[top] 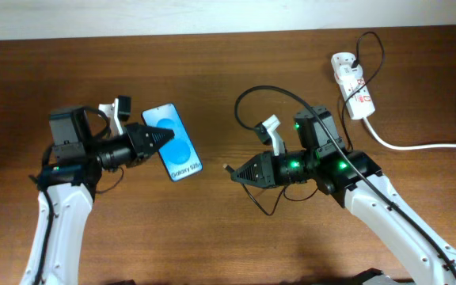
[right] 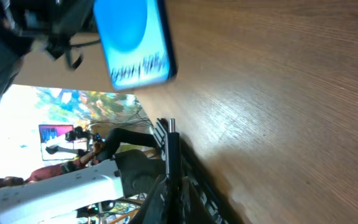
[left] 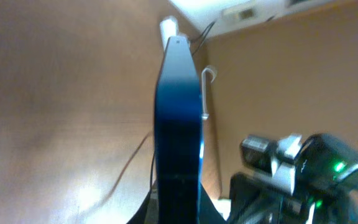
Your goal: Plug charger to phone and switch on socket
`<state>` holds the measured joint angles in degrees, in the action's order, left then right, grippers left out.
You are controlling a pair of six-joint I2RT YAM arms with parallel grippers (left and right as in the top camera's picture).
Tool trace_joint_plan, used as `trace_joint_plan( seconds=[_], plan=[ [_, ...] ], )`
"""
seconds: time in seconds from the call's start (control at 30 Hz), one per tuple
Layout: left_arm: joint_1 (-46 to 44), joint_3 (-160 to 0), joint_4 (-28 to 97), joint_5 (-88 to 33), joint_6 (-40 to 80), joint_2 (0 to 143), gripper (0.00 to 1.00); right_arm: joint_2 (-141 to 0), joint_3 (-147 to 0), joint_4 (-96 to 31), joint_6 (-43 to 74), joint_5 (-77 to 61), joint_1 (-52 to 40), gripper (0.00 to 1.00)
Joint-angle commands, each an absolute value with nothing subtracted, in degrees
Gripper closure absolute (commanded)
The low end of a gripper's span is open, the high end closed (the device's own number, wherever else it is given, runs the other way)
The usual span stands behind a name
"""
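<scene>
The phone (top: 176, 144), blue screen with "Galaxy" lettering, is held up off the table by my left gripper (top: 161, 139), shut on its upper end; the lettered end points mostly toward the near table edge. It shows edge-on in the left wrist view (left: 179, 124) and tilted in the right wrist view (right: 132, 40). My right gripper (top: 237, 172) is shut on the charger plug (top: 228, 168), whose tip (right: 171, 127) points at the phone, a short gap away. The black charger cable (top: 291, 93) loops back to the socket (top: 353, 83), a white power strip at the far right.
The socket's thick white cord (top: 426, 142) curves off to the right table edge. Slack black cable (top: 269, 207) hangs below the right gripper. Bare wooden table (top: 212, 237) lies between the arms.
</scene>
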<state>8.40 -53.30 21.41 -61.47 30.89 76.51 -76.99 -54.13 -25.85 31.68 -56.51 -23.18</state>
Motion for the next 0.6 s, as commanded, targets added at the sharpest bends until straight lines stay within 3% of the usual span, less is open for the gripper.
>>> trace_joint_plan(
  seconds=[0.0,0.2,0.37,0.57],
  plan=[
    [8.3,-54.2,11.3,-61.6,44.3,78.1,1.0,-77.3,-53.5,-22.1,36.6,-61.5,-23.8,0.96],
    [5.4,-54.2,1.6,-51.8,57.3,78.1,1.0,-80.9,-53.4,-4.5,51.7,-56.8,-30.0,0.96],
    [4.6,-54.2,-8.6,-51.4,61.0,78.1,1.0,-85.8,-53.4,8.8,64.8,-56.1,-30.3,0.96],
    [6.1,-54.2,-8.6,-51.5,61.1,78.1,1.0,-85.9,-53.4,14.4,67.5,-55.2,-28.6,0.96]
  ],
)
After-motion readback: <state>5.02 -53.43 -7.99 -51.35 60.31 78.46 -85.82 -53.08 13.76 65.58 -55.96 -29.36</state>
